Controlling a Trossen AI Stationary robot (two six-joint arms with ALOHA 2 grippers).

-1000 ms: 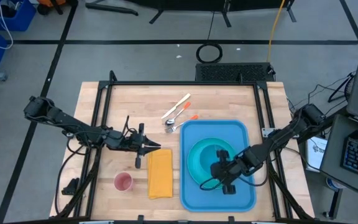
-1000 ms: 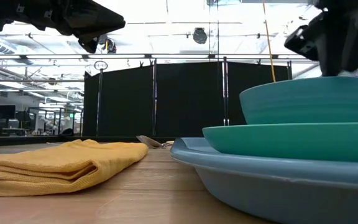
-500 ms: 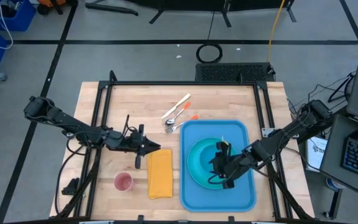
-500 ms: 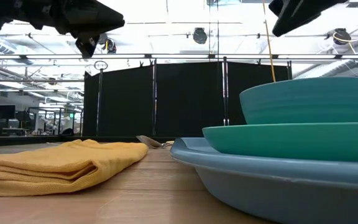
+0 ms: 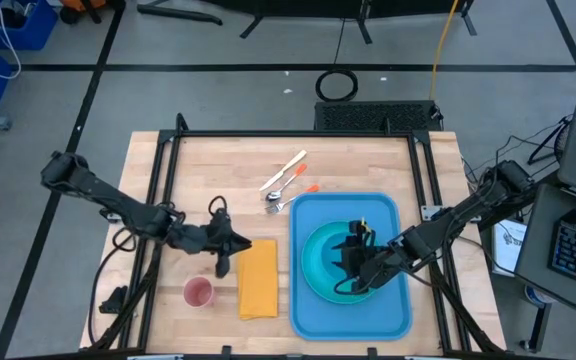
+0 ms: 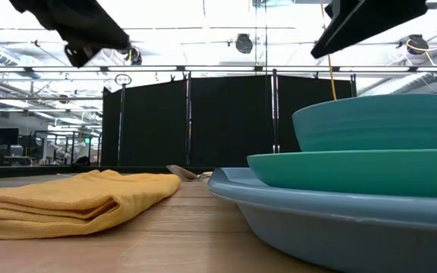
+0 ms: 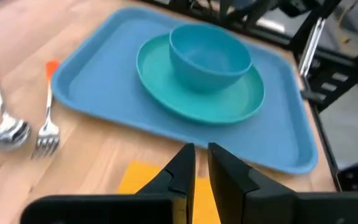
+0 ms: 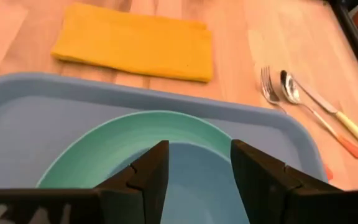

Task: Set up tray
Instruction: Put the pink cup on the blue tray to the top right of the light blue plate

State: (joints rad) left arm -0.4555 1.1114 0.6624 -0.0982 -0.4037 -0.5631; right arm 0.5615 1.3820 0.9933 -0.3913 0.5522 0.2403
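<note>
While my left claw hovers by the napkin's far left corner, its fingers almost pressed together, the pink cup sits just beside and bare wood lies open around. The tray rests right of the napkin, carrying plate and bowl. My right claw hangs above the bowl, fingers spread apart.
</note>
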